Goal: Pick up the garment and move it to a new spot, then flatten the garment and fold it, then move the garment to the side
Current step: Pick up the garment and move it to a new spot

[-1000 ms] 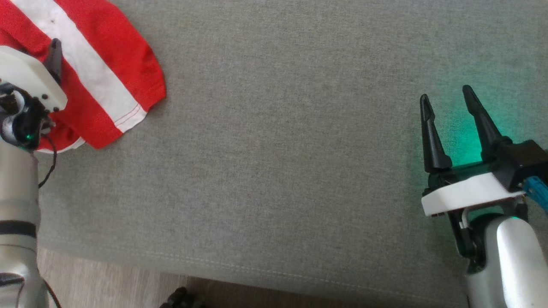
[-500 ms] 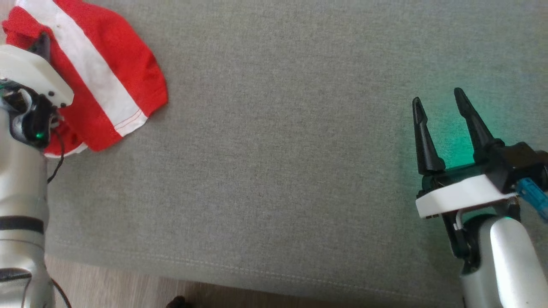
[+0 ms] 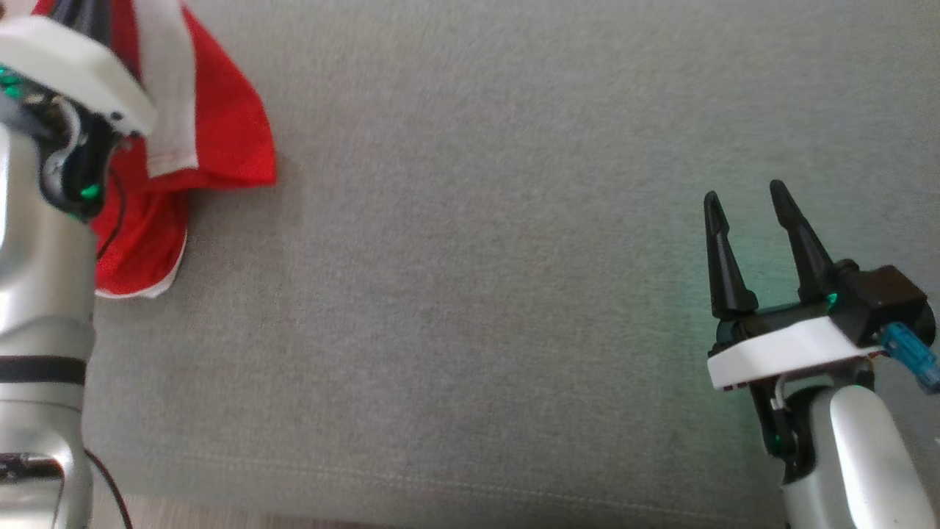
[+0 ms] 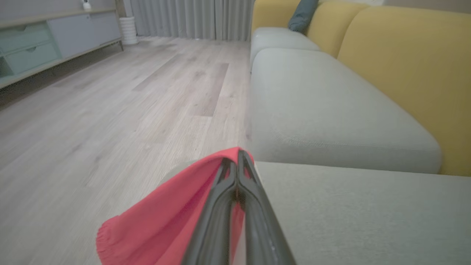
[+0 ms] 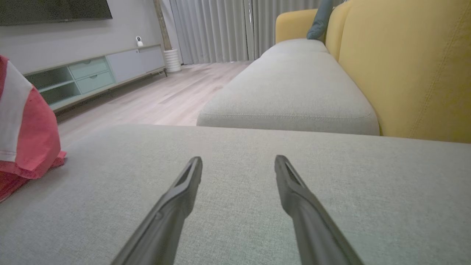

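The garment (image 3: 220, 139) is red cloth with a white stripe, bunched at the far left of the grey sofa cushion (image 3: 477, 257). My left gripper (image 4: 237, 156) is shut on a fold of the garment (image 4: 176, 209), and the cloth drapes down over its fingers, lifted off the cushion. Its white wrist housing hides part of the cloth in the head view. My right gripper (image 3: 745, 202) hovers open over bare cushion at the right, far from the garment (image 5: 25, 129). Nothing sits between its fingers (image 5: 290, 184).
The cushion's front seam (image 3: 440, 481) runs along the bottom of the head view, with wooden floor (image 4: 110, 110) beyond it. A yellow backrest (image 5: 412, 66) rises on the right side of both wrist views. A second seat cushion (image 4: 323, 106) lies ahead, and a low cabinet (image 5: 92, 75) stands across the room.
My left gripper closed on the garment and raised it, so the flat cloth now hangs bunched from the fingers. The right gripper stayed open; the camera shifted slightly.
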`<state>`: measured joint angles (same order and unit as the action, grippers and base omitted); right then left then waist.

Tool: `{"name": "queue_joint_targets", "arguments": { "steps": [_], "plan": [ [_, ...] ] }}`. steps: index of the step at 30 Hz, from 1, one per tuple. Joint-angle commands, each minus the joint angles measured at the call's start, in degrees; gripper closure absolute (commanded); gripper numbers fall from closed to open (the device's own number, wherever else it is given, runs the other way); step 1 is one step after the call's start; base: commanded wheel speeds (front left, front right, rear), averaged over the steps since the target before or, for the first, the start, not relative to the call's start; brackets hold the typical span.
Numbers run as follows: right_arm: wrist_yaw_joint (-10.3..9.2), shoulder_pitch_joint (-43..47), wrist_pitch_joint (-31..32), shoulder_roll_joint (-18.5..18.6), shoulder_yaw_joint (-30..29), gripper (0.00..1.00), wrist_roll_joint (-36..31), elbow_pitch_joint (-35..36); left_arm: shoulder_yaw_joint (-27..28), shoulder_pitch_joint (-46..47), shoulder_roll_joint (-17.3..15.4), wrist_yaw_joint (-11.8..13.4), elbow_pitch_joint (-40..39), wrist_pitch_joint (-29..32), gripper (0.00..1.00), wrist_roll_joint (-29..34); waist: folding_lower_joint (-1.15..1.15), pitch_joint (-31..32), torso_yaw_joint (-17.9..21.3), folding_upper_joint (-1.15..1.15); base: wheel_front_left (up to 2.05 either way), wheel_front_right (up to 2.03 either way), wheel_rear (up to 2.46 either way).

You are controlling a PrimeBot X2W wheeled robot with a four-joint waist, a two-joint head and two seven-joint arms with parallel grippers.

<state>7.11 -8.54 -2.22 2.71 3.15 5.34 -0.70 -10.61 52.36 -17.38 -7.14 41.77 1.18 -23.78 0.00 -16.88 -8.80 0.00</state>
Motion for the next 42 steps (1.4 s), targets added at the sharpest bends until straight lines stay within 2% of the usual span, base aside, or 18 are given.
{"name": "queue_joint_targets", "arguments": {
  "steps": [1,12,16,21,26,30,35,42],
  "plan": [
    [0.37,0.53,-1.05,0.17,1.39,0.0,0.72,1.19,0.22,2.06,-2.51,-0.3,-4.03,0.01,1.0,0.11,0.0,2.83,1.87,0.0,0.0,0.0,0.0],
    [0.37,1.57,-3.82,0.17,1.13,0.0,3.81,-2.21,-8.02,1.93,0.07,-0.34,-19.96,3.96,1.0,-4.97,0.0,7.68,8.7,0.0,0.0,0.0,0.0],
    [0.37,1.45,-4.78,0.17,1.22,0.0,4.87,-3.14,-11.23,1.94,2.28,-0.34,-25.77,6.37,1.0,-7.57,0.0,7.87,11.76,0.0,0.0,0.0,0.0],
    [0.37,1.27,-5.73,0.17,1.39,0.0,5.74,-4.22,-12.62,-1.54,5.66,0.39,-29.96,7.47,1.0,-10.7,0.0,6.57,14.71,0.0,0.0,0.0,0.0],
    [0.37,1.04,-6.74,0.17,1.44,0.0,6.15,-5.33,-14.85,-11.23,10.59,3.75,-29.01,4.56,1.0,-12.1,0.0,5.21,15.98,0.0,0.0,0.0,0.0],
    [0.37,0.38,-7.24,0.17,1.61,0.0,6.38,-5.82,-18.76,-19.72,12.82,5.26,-25.33,0.88,1.0,-11.85,0.0,4.35,16.6,0.0,0.0,0.0,0.0],
    [0.37,0.03,-7.49,0.17,1.02,0.0,6.09,-6.14,-22.46,-26.64,14.1,6.75,-21.52,-3.55,1.0,-13.14,0.0,3.85,16.43,0.0,0.0,0.0,0.0],
    [0.37,-0.07,-7.14,0.17,1.7,0.0,5.72,-6.6,-25.76,-29.99,14.44,8.57,-18.97,-7.3,1.0,-15.09,0.0,4.18,15.18,0.0,0.0,0.0,0.0]
  ]
}}
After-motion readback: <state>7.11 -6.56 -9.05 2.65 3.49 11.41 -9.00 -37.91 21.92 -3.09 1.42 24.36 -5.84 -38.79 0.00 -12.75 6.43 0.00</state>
